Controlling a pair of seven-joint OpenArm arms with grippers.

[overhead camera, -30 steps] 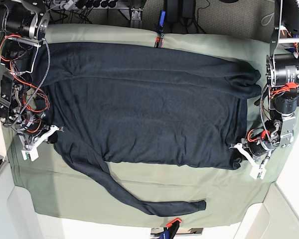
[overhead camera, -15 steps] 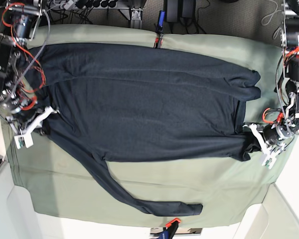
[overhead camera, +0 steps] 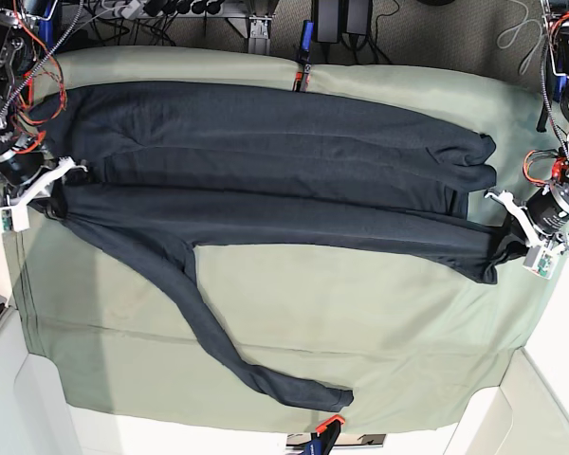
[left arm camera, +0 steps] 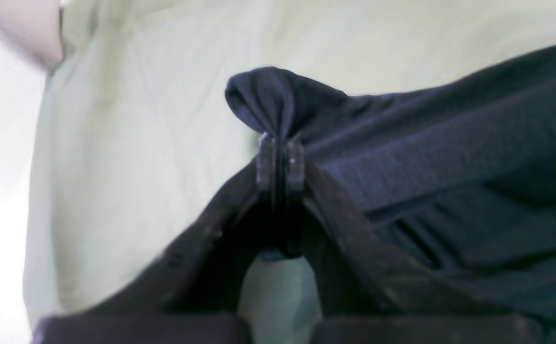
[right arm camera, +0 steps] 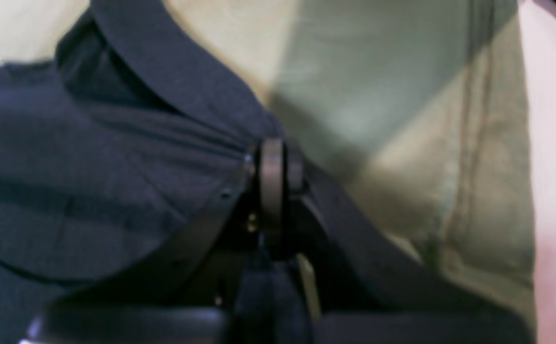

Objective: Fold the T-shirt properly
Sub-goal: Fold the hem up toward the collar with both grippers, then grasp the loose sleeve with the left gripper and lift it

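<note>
While my two arms sit at opposite ends of the tabletop (overhead camera: 294, 322), the long-sleeved shirt (overhead camera: 266, 161) lies stretched between them, its long axis running straight from one gripper to the other across the green cloth (overhead camera: 379, 322). My left gripper (overhead camera: 522, 248) is clamped tight on a bunched corner of fabric at the hem end, on the right of the base view; my right gripper (overhead camera: 49, 190) is pinched shut on fabric near the collar end, on the left. Between them the near edge of the body is drawn into a taut fold line, and the rest of the shirt lies beyond that line, toward the far side of the tabletop. So the coming move, as I judge it, turns on carrying this held edge away from me, over the body, with both ends kept level so the fold stays parallel to the long axis.

One sleeve (overhead camera: 218, 341) trails loose from the right gripper's end diagonally toward the near edge, well apart from the body; it lies nearer my right arm and will need its own fold.

Both wrist views are blurred. From them I cannot tell how many layers each gripper holds, and the other sleeve merges with the dark folds at the far edge.
</note>
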